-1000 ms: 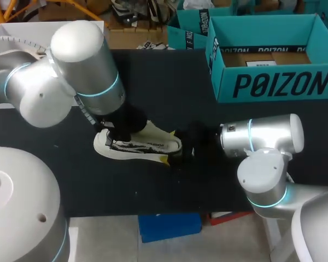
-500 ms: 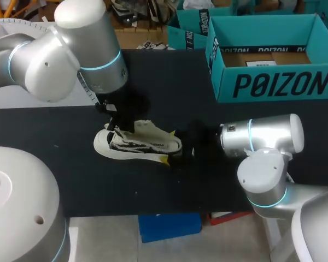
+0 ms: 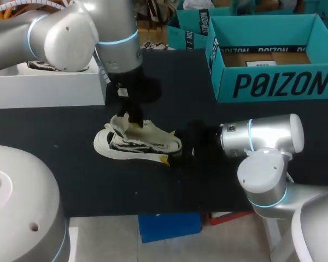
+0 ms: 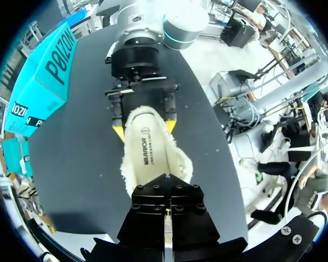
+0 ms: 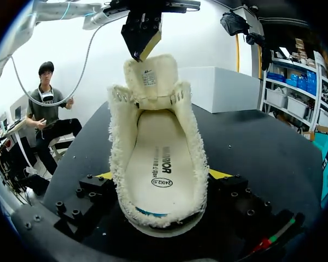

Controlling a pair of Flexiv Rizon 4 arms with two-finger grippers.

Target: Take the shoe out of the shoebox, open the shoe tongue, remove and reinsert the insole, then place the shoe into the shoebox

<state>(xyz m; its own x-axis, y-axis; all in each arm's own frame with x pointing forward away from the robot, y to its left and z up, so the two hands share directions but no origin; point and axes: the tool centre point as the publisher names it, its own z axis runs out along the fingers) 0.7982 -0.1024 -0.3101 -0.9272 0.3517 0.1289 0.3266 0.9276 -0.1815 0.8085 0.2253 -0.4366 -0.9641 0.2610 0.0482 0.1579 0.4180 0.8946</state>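
A cream fleecy shoe (image 3: pixel 139 143) with black side markings lies on the black table (image 3: pixel 71 180), left of the middle. My right gripper (image 3: pixel 168 146) is shut on one end of it, a yellow tip on each side. In the right wrist view the shoe (image 5: pixel 158 164) sits between the fingers, its insole (image 5: pixel 159 158) showing inside. My left gripper (image 3: pixel 127 115) hangs over the shoe, shut on the tongue (image 5: pixel 151 76), which stands upright. The left wrist view looks down onto the insole (image 4: pixel 148 155), with my right gripper (image 4: pixel 144 130) at the shoe's far end. The teal shoebox (image 3: pixel 273 82) stands open at the back right.
A white box (image 3: pixel 44 87) stands at the table's left, behind my left arm. A second teal box (image 3: pixel 188 27) is behind the first. Bare black tabletop lies between the shoe and the teal shoebox, and along the front edge.
My left arm has swung up and toward the back right, and its gripper has pulled the tongue up off the shoe. The right arm and the shoe have stayed in place.
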